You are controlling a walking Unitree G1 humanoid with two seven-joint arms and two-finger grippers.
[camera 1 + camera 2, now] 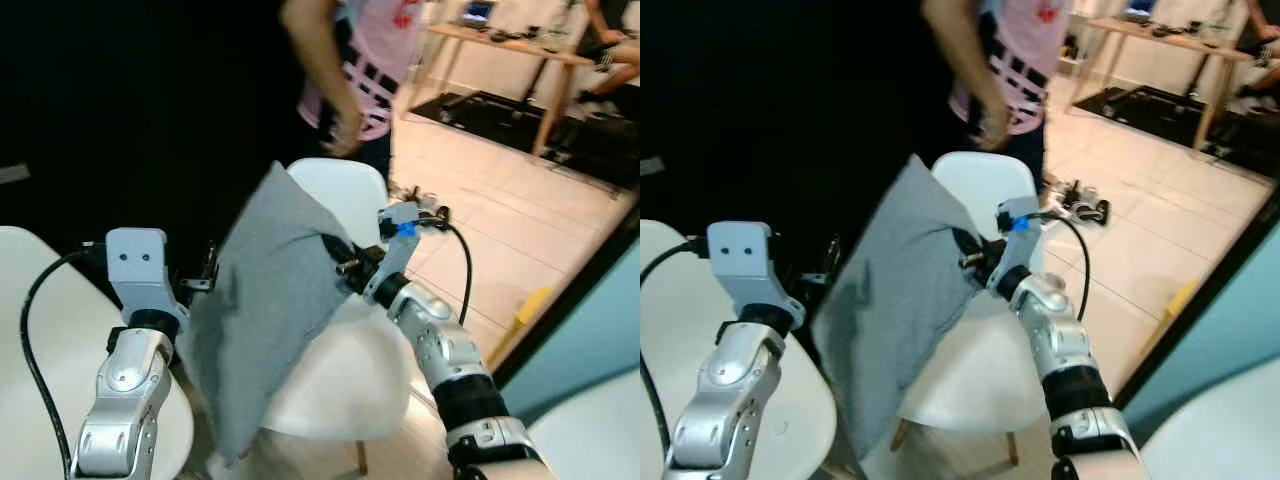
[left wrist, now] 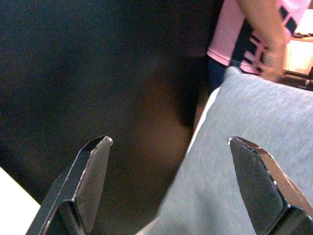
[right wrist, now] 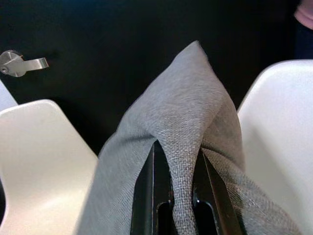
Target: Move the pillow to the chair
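My right gripper (image 3: 176,196) is pinched tight on a fold of the grey pillow (image 1: 265,300), which hangs in the air above the near-left edge of the white chair (image 1: 345,375), one corner pointing up toward the chair's backrest. My left gripper (image 2: 176,186) sits just left of the pillow with its fingers (image 2: 90,174) spread wide; neither touches the fabric. A second white chair (image 1: 40,330) is at the near left. On the far side a person in a pink top (image 1: 365,60) stands behind the chair, and a wooden table (image 1: 510,50) is at the far right.
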